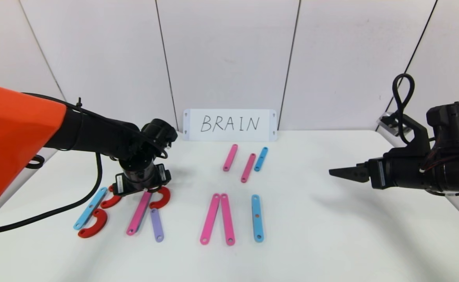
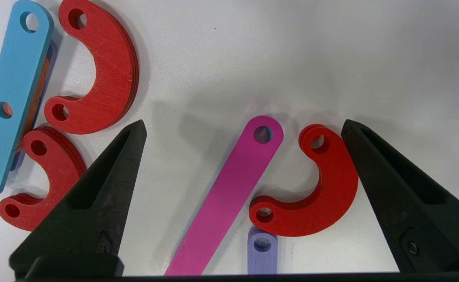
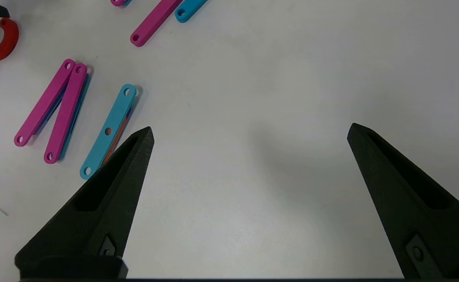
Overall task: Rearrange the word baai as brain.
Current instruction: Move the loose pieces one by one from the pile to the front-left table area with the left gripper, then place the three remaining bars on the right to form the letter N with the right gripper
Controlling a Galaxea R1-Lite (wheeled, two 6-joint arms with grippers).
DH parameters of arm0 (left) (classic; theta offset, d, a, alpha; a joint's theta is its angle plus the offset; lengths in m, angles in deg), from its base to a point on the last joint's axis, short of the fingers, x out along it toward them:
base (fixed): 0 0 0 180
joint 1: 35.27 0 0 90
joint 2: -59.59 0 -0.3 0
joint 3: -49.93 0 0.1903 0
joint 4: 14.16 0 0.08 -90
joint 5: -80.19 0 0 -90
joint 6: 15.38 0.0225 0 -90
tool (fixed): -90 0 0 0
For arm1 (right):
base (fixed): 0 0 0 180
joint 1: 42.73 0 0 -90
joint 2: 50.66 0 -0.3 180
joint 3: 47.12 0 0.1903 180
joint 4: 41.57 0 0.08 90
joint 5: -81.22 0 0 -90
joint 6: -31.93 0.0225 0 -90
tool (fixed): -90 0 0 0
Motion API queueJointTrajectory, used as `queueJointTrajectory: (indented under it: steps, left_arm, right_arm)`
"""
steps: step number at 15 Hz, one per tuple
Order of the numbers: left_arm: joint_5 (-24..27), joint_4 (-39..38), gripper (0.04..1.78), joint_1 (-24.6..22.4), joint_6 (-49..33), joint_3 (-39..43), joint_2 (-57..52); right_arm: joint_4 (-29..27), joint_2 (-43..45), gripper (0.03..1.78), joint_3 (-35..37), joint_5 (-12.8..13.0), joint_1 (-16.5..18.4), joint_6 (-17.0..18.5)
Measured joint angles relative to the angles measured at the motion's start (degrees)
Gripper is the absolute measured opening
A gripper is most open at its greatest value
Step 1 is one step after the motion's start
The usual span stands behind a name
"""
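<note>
The left claw [image 2: 244,127] is hovering low over the left end of the white surface [image 1: 331,235], its two black wedge-shaped fingers [image 2: 96,188] standing wide apart and gripping nothing. Between them a long pink strip [image 2: 229,196], flat and smooth with a round hole at its end, is lying slanted on the matte top. Just beside it a red curve [image 2: 323,196], a thick C-shaped piece with a hole at each tip, is resting close to one finger, and the rounded end of a short purple strip [image 2: 262,250] is sitting right under the curve's lower tip. Farther left, a blue strip [image 1: 90,208] with three holes is lying alongside two more red curves [image 2: 104,74], which show a faint grain.

In the middle of the surface two pink strips [image 1: 217,218] are meeting at their far ends like a narrow tent, with another blue strip [image 1: 257,217] lying straight beside them. Behind these, three shorter-looking strips [image 1: 248,167], two pink and one blue, are lying at a slant near a white card [image 1: 229,125] handwritten with BRAIN.

The right claw [image 3: 249,131] is hanging above the bare right side, its pointed fingers spread wide, holding nothing.
</note>
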Motion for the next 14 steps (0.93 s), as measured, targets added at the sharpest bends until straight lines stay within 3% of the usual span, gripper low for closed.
queueJointTrajectory:
  steps: [5,9,14]
  left_arm:
    - [0.0,0.0,1.74,-0.68,1.4,-0.41,-1.45]
    - [2.51,-0.52,1.74,-2.0,9.65,-1.46,-4.62]
    - [16.65,-0.46,1.74,-4.05,24.84,-4.36,-8.57]
  right_arm:
    - [0.0,-0.07,1.73,0.09,0.1,-0.2,0.0]
    - [-0.05,0.3,1.73,0.09,0.1,-0.85,0.17]
    - [-0.05,1.27,1.73,0.5,-0.04,-1.49,-0.09]
